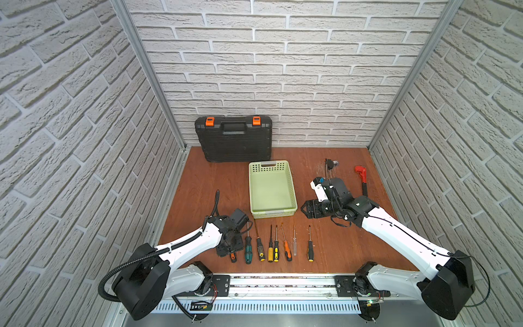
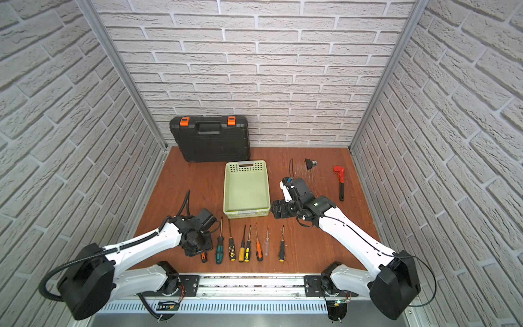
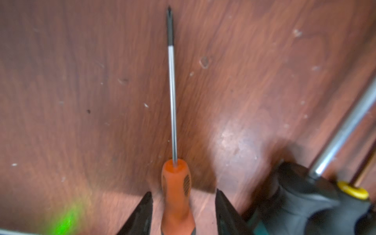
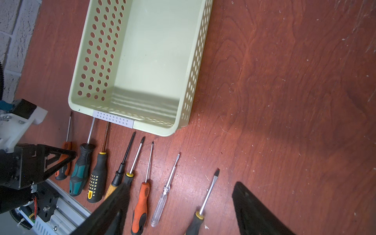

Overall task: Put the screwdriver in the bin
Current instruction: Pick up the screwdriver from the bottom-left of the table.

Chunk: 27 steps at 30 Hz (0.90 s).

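Note:
An orange-handled screwdriver point(image 3: 176, 195) lies flat on the brown table at the left end of a row, its Phillips shaft pointing toward the far wall. My left gripper point(image 3: 184, 192) straddles its handle, with a gap on each side between fingers and handle. In both top views only the handle's end point(image 1: 233, 257) point(image 2: 203, 257) shows below the left gripper point(image 1: 229, 249). The pale green bin point(image 1: 273, 211) point(image 2: 246, 213) point(image 4: 97, 50) stands with nothing in it behind the row. My right gripper point(image 4: 181, 184) point(image 1: 307, 209) hangs open beside the bin's near right corner, holding nothing.
Several other screwdrivers lie side by side to the right, the nearest one green and black point(image 1: 248, 250) point(image 3: 305, 195). A black toolcase point(image 1: 233, 138) leans on the back wall. A red pipe wrench point(image 1: 362, 178) and a small black part point(image 1: 329, 163) lie at the far right.

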Motion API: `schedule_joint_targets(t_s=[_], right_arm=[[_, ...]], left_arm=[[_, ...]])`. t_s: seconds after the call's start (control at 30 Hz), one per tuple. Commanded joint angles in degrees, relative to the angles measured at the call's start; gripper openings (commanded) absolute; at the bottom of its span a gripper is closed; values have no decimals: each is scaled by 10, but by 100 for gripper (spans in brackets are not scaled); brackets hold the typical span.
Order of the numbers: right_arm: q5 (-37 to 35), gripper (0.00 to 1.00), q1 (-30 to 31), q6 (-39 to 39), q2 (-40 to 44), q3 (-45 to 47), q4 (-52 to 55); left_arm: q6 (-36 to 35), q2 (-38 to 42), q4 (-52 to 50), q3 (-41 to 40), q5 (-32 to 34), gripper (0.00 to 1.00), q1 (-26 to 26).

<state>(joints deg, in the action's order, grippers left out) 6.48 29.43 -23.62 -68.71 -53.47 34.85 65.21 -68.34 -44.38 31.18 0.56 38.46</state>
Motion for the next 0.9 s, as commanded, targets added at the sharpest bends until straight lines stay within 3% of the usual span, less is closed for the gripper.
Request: schedule_joint_targets(t_s=[0.0, 0.1, 0.27, 0.47, 0.7, 0.87], right_arm=[[25, 79, 3, -10, -10, -15, -33], [28, 78, 4, -9, -15, -19, -31], [26, 78, 4, 0, -20, -28, -23], [26, 77, 3, 0, -18, -31, -22], [12, 75, 3, -1, -2, -19, -35], [19, 73, 3, -5, -25, -42, -56]], left_arm=[[8, -16, 29, -11, -9, 49, -6], [11, -26, 39, -15, -11, 40, -5], [18, -32, 35, -20, -13, 15, -6], [-9, -7, -17, 27, 7, 4, -8], [-157, 4, -110, 225, -9, 3, -67], [-264, -100, -136, 424, -51, 3, -94]])
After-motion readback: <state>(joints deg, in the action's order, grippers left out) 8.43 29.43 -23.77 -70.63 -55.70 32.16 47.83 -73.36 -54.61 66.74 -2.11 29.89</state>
